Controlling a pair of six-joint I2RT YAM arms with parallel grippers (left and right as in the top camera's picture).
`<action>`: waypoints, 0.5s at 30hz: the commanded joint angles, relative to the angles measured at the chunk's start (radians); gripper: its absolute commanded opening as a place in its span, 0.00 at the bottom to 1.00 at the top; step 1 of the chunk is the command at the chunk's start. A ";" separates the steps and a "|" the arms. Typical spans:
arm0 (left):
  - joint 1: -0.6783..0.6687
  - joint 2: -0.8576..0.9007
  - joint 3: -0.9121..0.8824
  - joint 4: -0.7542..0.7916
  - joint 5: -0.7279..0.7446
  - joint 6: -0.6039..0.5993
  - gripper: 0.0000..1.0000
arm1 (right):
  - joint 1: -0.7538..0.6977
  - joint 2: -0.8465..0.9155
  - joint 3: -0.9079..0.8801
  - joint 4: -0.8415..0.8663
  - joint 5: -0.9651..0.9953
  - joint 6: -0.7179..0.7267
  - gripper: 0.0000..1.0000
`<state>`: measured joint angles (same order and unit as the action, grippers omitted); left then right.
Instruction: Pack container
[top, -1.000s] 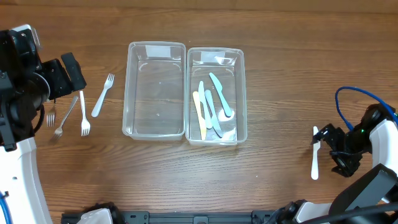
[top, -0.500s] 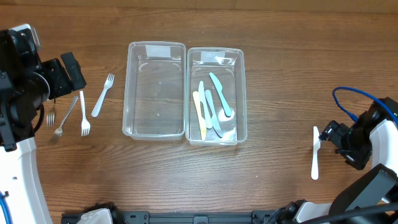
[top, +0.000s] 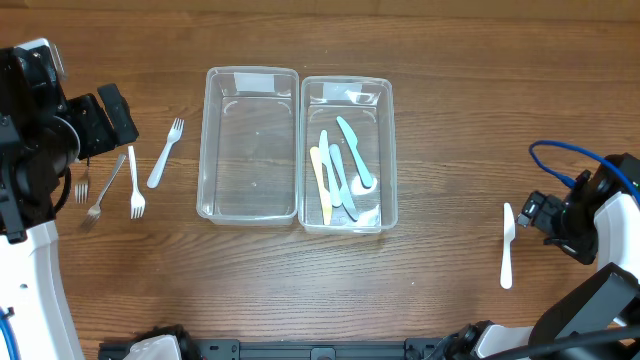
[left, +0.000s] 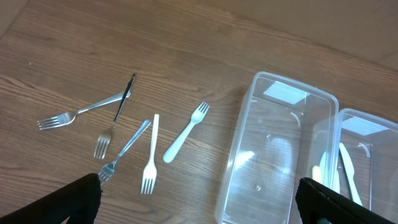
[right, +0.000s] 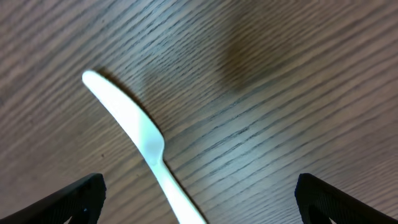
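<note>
Container (top: 379, 140) beside its twin (top: 250, 150) holds several pastel plastic knives (top: 356, 156).

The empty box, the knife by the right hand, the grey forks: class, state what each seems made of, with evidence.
Empty box: likely clear plastic, glossy; the table shows through. Knife: probably white plastic, matte, opaque. Grey forks: seemingly metal, silvery sheen.

Three views, one worktop (top: 470, 130).
Overhead looks straight down on everything. Left wrist view slants down from some height, sharing the forks (left: 149, 158) and clear containers (left: 267, 168) with overhead. Right wrist view sits close above the white knife (right: 134, 121), also visible overhead.
</note>
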<state>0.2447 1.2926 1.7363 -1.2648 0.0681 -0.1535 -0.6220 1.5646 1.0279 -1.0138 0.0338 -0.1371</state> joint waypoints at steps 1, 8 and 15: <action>0.008 0.002 0.014 0.006 -0.001 0.019 1.00 | 0.000 0.003 -0.006 -0.024 0.015 -0.204 1.00; 0.008 0.002 0.014 0.010 -0.001 0.019 1.00 | 0.000 0.003 -0.099 -0.001 0.039 -0.256 1.00; 0.008 0.002 0.014 0.014 -0.005 0.019 1.00 | 0.068 0.003 -0.130 0.016 -0.012 -0.290 1.00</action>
<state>0.2447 1.2926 1.7363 -1.2591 0.0677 -0.1535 -0.6071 1.5646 0.9039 -0.9947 0.0479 -0.3798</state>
